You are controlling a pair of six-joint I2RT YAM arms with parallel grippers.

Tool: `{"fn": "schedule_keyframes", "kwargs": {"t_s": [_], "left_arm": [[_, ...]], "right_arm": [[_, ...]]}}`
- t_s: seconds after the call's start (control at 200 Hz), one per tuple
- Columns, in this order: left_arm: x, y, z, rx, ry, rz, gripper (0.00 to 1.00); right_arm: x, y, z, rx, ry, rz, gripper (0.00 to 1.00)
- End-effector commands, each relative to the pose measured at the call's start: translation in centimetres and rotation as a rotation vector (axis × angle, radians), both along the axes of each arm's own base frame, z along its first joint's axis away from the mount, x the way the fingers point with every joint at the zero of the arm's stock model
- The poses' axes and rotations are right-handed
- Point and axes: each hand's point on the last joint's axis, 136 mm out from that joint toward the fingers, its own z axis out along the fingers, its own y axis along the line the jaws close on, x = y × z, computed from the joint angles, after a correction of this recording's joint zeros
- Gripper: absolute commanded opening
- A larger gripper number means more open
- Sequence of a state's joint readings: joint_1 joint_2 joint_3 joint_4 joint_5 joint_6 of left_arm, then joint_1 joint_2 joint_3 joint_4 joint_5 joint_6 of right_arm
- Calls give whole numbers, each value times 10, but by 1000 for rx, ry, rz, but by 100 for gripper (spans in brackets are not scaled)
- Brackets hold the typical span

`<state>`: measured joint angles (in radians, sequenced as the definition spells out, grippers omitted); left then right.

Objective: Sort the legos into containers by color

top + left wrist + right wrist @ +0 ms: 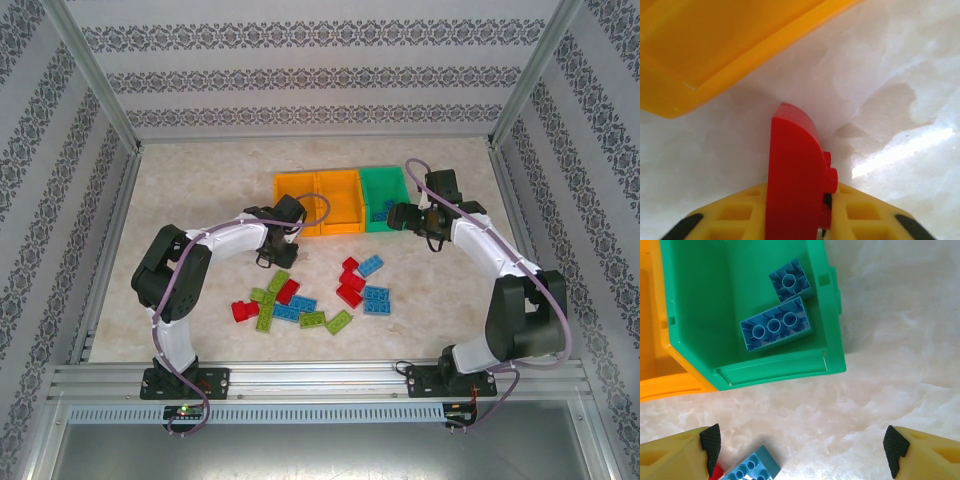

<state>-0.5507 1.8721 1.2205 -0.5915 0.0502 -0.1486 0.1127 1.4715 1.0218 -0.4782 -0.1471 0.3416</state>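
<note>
I count in the green bin (700, 300) two blue bricks (777, 325), undersides up. My left gripper (800, 210): clamped on one red brick (792, 165), near an orange bin (715, 45). My right gripper (802, 450): jaws wide, holding nothing, just before the green bin

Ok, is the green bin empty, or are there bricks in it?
Not empty. The green bin holds a larger blue brick and a smaller blue brick, both lying underside up on its floor.
</note>
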Motion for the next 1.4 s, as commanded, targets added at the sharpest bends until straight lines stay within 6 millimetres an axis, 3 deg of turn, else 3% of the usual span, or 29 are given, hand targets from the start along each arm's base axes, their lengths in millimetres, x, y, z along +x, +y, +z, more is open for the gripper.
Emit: {"fn": "schedule_keyframes", "kwargs": {"t_s": [0.0, 0.185, 0.41, 0.505, 0.684, 0.799, 0.959, 1.109, 1.194, 1.399], "left_arm": [[6, -19, 27, -90, -44, -1, 19], [22, -43, 81, -222, -125, 23, 17], [67, -92, 128, -379, -159, 30, 18], [89, -111, 133, -406, -142, 38, 18], [116, -131, 113, -418, -73, 87, 20], [130, -132, 96, -417, -41, 152, 25], [138, -132, 87, -437, -21, 213, 36], [138, -132, 96, -464, -24, 237, 54], [136, -130, 105, -502, -37, 272, 70], [128, -117, 139, -578, -102, 315, 88]], "right_arm": [[-11, -6, 3, -6, -1, -6, 87], [-33, 9, 1, 22, 1, 48, 87], [-60, 65, -7, -40, -16, 303, 85], [-65, 81, -14, -52, -7, 366, 84], [-69, 101, -22, -41, -9, 409, 82], [-70, 112, -26, -52, -10, 449, 81], [-72, 130, -33, -90, 1, 526, 81], [-74, 143, -41, -131, 16, 589, 79], [-75, 150, -46, -157, 26, 621, 78], [-71, 155, -58, -203, 48, 655, 74]]}}
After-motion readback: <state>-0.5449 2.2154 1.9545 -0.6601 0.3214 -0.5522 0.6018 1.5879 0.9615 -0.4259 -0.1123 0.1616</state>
